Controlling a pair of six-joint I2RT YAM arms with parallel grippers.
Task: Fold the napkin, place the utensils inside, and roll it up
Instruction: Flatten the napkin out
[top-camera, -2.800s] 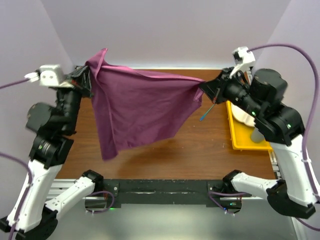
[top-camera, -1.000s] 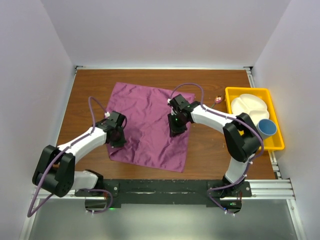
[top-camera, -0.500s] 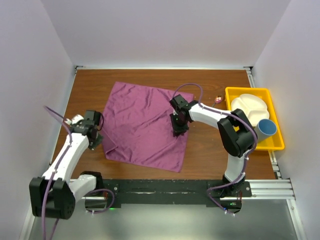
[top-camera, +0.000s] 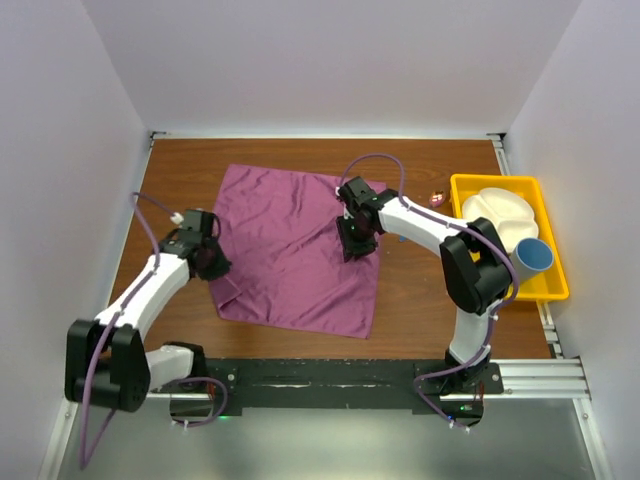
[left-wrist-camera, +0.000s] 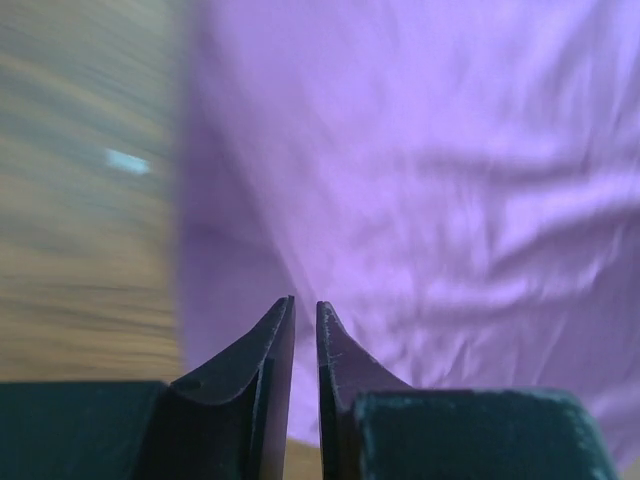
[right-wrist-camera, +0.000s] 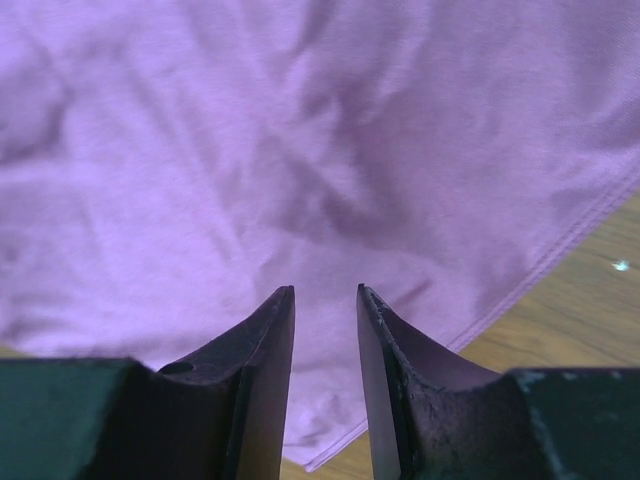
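A plain plum-purple cloth napkin (left-wrist-camera: 420, 180) fills the centre and right of the frame, softly creased. Its left edge runs straight down over the blurred brown wooden table (left-wrist-camera: 80, 250) at the left. At bottom centre, the left gripper (left-wrist-camera: 305, 312) shows two dark fingers (left-wrist-camera: 262, 350), with a narrow slit between their tips and nothing in it.

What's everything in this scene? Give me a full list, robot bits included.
napkin: one, plum purple, spread on the table, left of centre
tray: one, yellow, at the table's right edge
divided plate: one, white, in the tray's far end
cup: one, blue, in the tray's near end
small item: one, pink, on the wood left of the tray; too small to identify
table: one, brown wood
left gripper: one, black, slightly open, at the napkin's left edge
right gripper: one, black, open, over the napkin's right side
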